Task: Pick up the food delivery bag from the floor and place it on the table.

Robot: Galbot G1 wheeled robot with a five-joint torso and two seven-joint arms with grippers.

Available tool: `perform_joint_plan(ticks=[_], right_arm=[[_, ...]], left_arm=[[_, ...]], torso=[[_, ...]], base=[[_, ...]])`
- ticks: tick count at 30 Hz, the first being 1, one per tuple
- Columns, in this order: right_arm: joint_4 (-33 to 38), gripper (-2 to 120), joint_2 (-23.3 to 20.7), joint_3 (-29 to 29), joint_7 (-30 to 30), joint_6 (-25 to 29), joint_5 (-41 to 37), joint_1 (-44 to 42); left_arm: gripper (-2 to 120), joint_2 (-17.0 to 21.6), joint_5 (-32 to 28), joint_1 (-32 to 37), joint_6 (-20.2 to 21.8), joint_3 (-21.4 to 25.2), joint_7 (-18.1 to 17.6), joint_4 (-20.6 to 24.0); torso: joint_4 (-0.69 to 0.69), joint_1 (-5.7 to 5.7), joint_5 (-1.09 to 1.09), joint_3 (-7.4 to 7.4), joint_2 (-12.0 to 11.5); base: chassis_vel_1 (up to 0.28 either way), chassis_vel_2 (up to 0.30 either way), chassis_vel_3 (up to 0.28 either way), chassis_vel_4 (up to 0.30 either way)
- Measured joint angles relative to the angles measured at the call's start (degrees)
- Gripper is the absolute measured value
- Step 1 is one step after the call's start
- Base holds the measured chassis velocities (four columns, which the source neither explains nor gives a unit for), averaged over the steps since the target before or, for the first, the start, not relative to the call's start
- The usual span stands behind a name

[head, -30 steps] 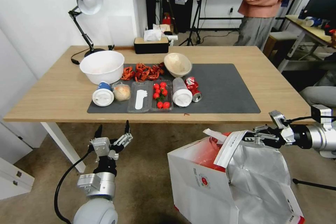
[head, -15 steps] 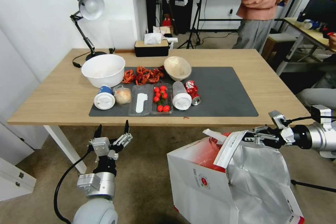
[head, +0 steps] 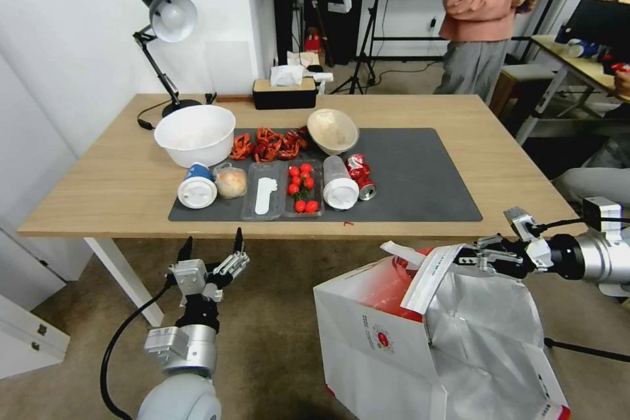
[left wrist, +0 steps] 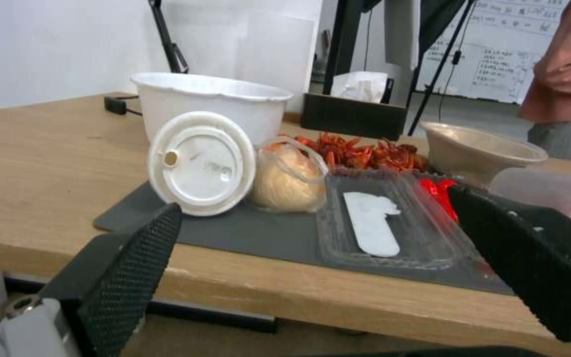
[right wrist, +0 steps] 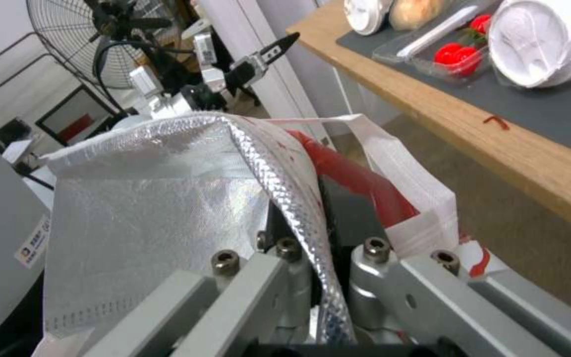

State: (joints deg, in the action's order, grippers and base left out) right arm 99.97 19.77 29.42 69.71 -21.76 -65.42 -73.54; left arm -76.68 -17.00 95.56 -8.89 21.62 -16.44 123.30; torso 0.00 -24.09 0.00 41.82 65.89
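The food delivery bag (head: pixel 387 341) is a boxy white bag with red trim and foil lining, below the table's front edge at the right. My right gripper (head: pixel 469 256) is shut on its top rim; in the right wrist view the fingers (right wrist: pixel 285 277) clamp the foil-lined edge (right wrist: pixel 153 198) beside a white strap handle (right wrist: pixel 418 188). The bag's base is cut off by the picture's edge. The light-wood table (head: pixel 105 190) with its dark grey mat (head: pixel 420 177) stands ahead. My left gripper (head: pixel 210 249) is open, just below the table's front edge (left wrist: pixel 47 163). The brownish floor (head: pixel 275 315) lies underneath.
On the mat's left half are a white bowl (head: pixel 195 134), crayfish (head: pixel 269 144), a beige bowl (head: pixel 333 130), lidded cups (head: pixel 197 191), a clear tray with tomatoes (head: pixel 302 187) and a can (head: pixel 361 177). A lamp (head: pixel 167 13) and tissue box (head: pixel 285 92) stand behind. The mat's right half is bare.
The table and room have slid slightly down in the head view, so the camera has moved. Both grippers and the held bag keep their places in the picture.
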Motion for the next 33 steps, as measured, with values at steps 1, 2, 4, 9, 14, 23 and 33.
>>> perform_joint_plan(ticks=[1, 2, 4, 9, 14, 23, 33], right_arm=[[0.0, 0, 0.0, 0.0, 0.0, 0.0, 0.0, 0.0], [-0.1, 0, 0.0, 0.0, 0.0, 0.0, 0.0, 0.0], [-0.1, 0, 0.0, 0.0, 0.0, 0.0, 0.0, 0.0], [0.0, 0, 0.1, -0.1, 0.0, 0.1, 0.0, 0.0], [0.2, 0, 0.2, -0.1, 0.0, 0.1, 0.0, -0.2], [1.0, 0, -1.4, 0.5, 0.1, 0.1, -2.0, -0.6], [1.9, 0, -5.6, 1.3, 0.9, -1.4, -11.4, -0.7]], left_arm=[[100, 0.0, 0.0, 0.0, -0.1, 0.0, 0.0, 0.0], [100, 0.0, 0.0, 0.0, -0.1, 0.1, 0.0, 0.0], [100, 0.0, 0.1, 0.1, -0.3, 0.1, -0.1, 0.0], [100, -0.1, 0.3, 0.1, -0.7, 0.1, -0.1, -0.3], [100, -0.1, 0.5, 0.3, -0.7, 0.1, -0.1, -0.2], [100, -0.1, 1.0, 0.4, -1.3, 0.3, -0.2, -0.1], [100, -0.1, 1.1, 0.2, -1.5, 0.4, -0.4, 0.2]], torso=[[0.00, 0.02, 0.00, -0.03, 0.0], [0.00, 0.04, 0.00, -0.04, -0.1], [0.00, 0.06, 0.00, -0.07, -0.1], [0.00, 0.13, 0.00, -0.16, -0.3], [0.00, 0.17, 0.00, -0.20, -0.4], [0.01, 0.23, 0.00, -0.29, -0.5], [0.01, 0.28, 0.00, -0.34, -0.6]], base=[[0.000, 0.000, 0.000, 0.000], [0.000, 0.000, 0.000, 0.000], [0.000, 0.000, 0.000, 0.000], [0.000, 0.000, 0.000, 0.000], [0.000, 0.000, 0.000, 0.000], [0.000, 0.000, 0.000, 0.000], [0.000, 0.000, 0.000, 0.000]])
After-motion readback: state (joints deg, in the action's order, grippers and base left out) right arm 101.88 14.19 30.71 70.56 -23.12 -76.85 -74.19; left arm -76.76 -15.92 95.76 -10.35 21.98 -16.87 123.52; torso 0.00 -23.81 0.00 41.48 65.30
